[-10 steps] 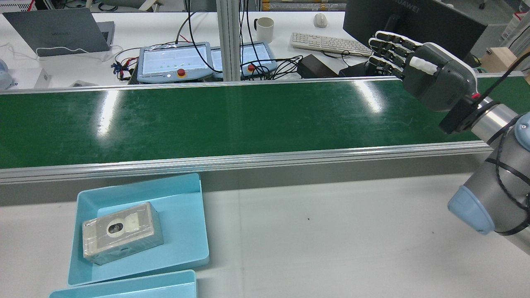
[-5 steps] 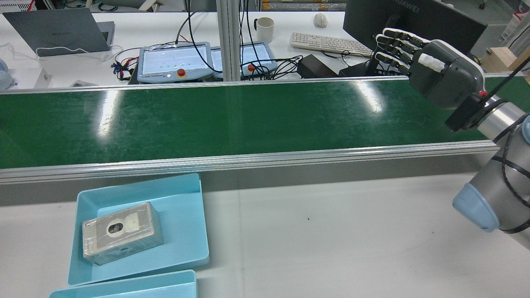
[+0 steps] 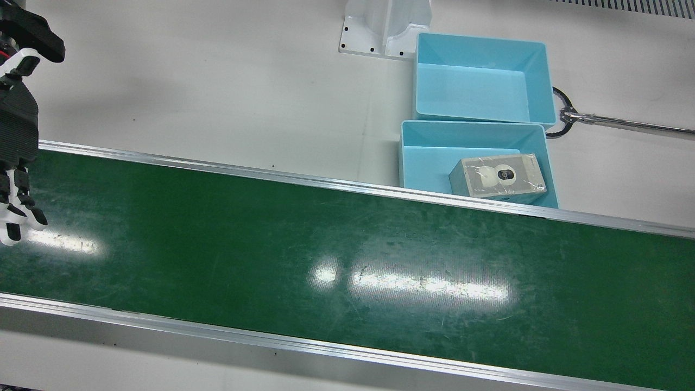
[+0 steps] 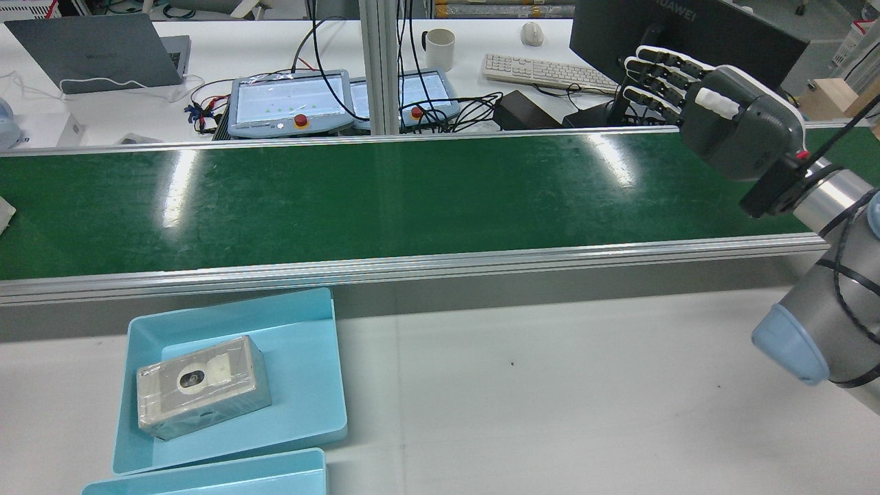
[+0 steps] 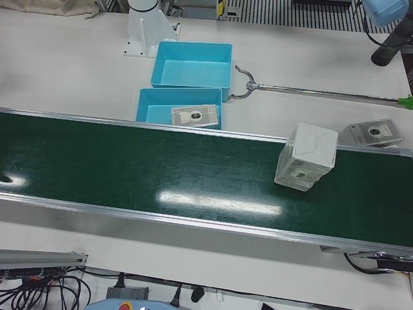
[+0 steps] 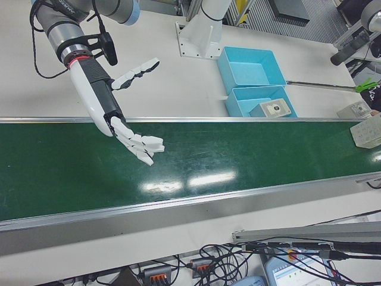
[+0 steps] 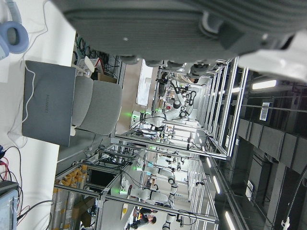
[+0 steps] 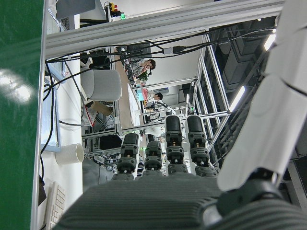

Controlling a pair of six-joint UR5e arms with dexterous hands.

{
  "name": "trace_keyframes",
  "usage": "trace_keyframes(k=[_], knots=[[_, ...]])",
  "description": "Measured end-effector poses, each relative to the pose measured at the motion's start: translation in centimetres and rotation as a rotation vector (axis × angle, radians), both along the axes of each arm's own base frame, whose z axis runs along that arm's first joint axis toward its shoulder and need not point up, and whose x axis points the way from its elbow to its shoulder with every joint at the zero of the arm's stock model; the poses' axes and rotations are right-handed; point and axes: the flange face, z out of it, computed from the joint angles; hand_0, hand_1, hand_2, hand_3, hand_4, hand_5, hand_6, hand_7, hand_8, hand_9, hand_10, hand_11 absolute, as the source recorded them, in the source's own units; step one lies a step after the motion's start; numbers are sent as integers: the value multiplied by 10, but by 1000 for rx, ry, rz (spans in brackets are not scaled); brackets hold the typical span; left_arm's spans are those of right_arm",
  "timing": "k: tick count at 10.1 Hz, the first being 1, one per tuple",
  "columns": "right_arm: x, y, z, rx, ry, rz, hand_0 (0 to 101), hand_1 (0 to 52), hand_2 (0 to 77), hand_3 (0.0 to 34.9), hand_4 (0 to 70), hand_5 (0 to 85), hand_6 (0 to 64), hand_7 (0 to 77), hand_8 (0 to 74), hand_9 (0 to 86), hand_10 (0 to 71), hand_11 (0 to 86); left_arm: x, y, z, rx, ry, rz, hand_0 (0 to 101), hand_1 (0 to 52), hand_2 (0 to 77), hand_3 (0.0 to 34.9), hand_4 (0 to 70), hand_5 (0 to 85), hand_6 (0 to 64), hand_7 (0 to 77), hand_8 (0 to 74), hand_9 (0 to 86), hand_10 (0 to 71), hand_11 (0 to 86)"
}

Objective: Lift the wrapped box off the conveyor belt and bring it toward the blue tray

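A wrapped box (image 5: 306, 157) stands on the green conveyor belt (image 5: 161, 174) near its right end in the left-front view. It also shows in the right-front view (image 6: 368, 131), and a sliver of it shows at the left edge of the rear view (image 4: 3, 213). My right hand (image 4: 729, 117) is open and empty, hovering over the opposite end of the belt, far from the box. It also shows in the right-front view (image 6: 113, 113). My left hand (image 7: 182, 24) shows only its palm, and its fingers are hidden. The blue tray (image 4: 302, 330) holds another wrapped box (image 4: 201, 386).
A second blue tray (image 3: 478, 49), with nothing in it, sits behind the first. Another wrapped box (image 5: 376, 134) lies on the table beside the belt's end. A long metal rod (image 5: 322, 93) lies on the table near the trays. Desks with electronics stand beyond the belt.
My right hand rose a little and shifted right, then held still. A corner of the wrapped box has come into the rear view at the belt's left edge.
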Motion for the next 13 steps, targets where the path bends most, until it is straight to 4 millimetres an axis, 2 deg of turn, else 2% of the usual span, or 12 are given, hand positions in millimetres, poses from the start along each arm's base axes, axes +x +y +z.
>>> trace_keyframes(k=[13], knots=[[9,-1,5,-9,5,15,416,60,71,20,147,224,71,224,104,120,131,185,0,0,0,0,0,0,0,0,5,0,0,11,0,5,5,0,5,0]])
